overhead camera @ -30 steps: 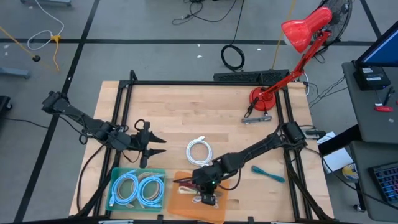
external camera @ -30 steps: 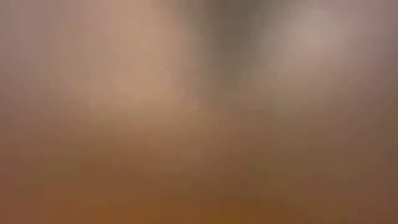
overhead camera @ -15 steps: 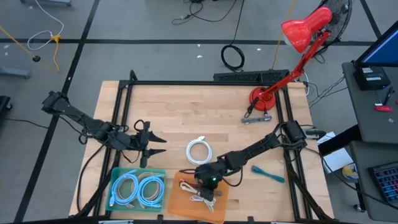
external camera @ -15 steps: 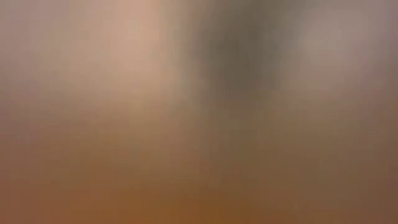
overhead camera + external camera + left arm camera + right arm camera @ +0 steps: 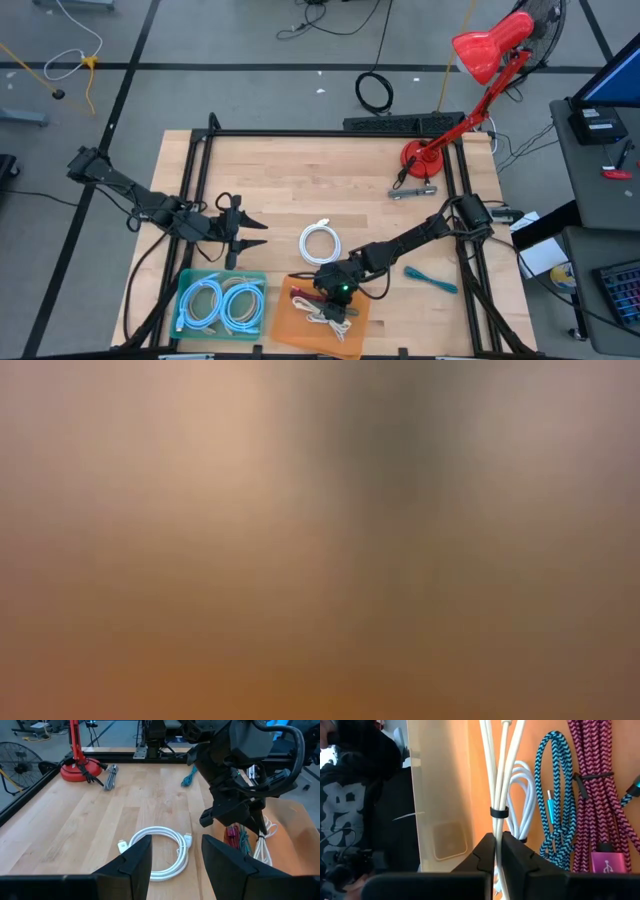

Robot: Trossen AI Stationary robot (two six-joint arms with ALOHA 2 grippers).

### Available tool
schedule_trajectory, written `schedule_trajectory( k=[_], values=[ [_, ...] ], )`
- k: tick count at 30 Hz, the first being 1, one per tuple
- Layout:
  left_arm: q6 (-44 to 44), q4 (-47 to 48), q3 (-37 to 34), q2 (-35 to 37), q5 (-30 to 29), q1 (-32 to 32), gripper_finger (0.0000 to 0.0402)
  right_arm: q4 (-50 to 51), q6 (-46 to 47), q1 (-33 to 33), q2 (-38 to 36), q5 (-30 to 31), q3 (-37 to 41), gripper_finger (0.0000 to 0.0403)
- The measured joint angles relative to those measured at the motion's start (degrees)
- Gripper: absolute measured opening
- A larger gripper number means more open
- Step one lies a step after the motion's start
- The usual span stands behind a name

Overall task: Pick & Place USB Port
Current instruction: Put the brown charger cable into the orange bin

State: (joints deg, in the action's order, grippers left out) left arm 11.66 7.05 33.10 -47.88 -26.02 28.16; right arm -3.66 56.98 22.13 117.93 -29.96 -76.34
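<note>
White USB cable (image 5: 499,795) is pinched by right gripper (image 5: 498,851) over orange tray (image 5: 292,322), prob. for sorting; left gripper (image 5: 250,240) waits w/ fingers apart.

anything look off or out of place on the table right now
One teal cable lies alone on the bare wood by the right arm, while most other cables sit in the green tray or the orange tray. A white coil also lies loose mid-table. Nothing looks spilled or damaged.
</note>
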Motion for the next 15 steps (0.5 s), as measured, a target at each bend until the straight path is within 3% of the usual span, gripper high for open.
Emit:
schedule_trajectory(
  k=[15],
  values=[
    [-0.02, 0.04, 0.00, 0.00, 0.00, 0.00, 0.0172, 1.83, -6.04, -1.59, -1.92, -0.62, 0.19, 0.0121]
  ],
)
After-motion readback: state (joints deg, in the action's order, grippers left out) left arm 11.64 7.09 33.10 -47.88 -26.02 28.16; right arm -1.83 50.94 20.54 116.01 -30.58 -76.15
